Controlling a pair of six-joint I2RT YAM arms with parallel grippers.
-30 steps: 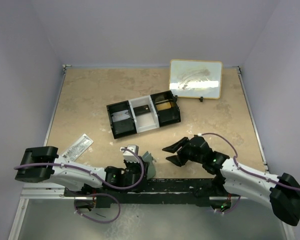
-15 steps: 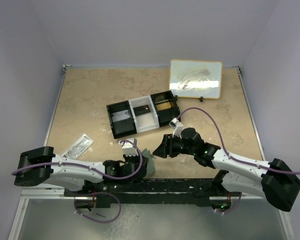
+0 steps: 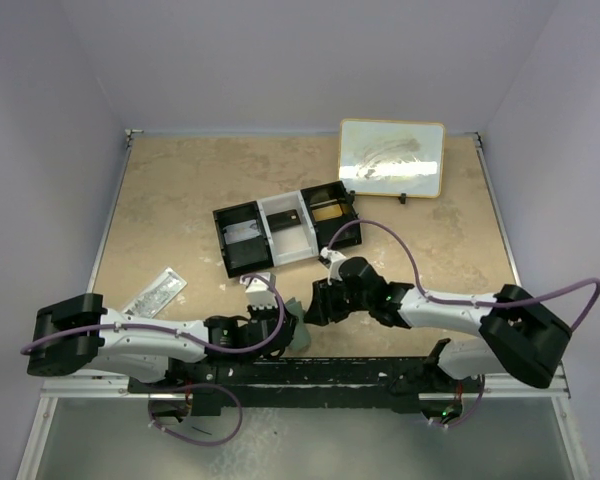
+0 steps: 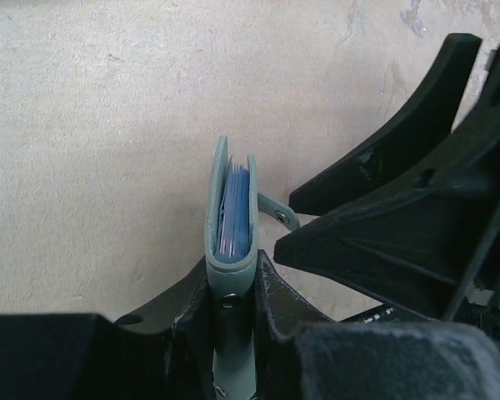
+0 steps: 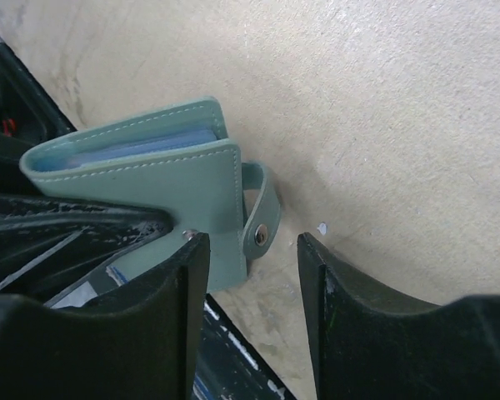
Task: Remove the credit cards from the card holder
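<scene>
A tan table [image 3: 180, 200] is seen, with a three-compartment tray [image 3: 287, 232] at its middle and a clear packet [image 3: 155, 292] at the near left. At the centre of the near edge, the folded card holder [image 4: 232, 208] is pinched by the left gripper [image 4: 231, 287], and its snap strap [image 5: 261, 212] is undone. The right gripper [image 5: 250, 242] is spread, with that strap framed between its fingers. Only blue inner edges are shown, and the credit cards cannot be made out.
</scene>
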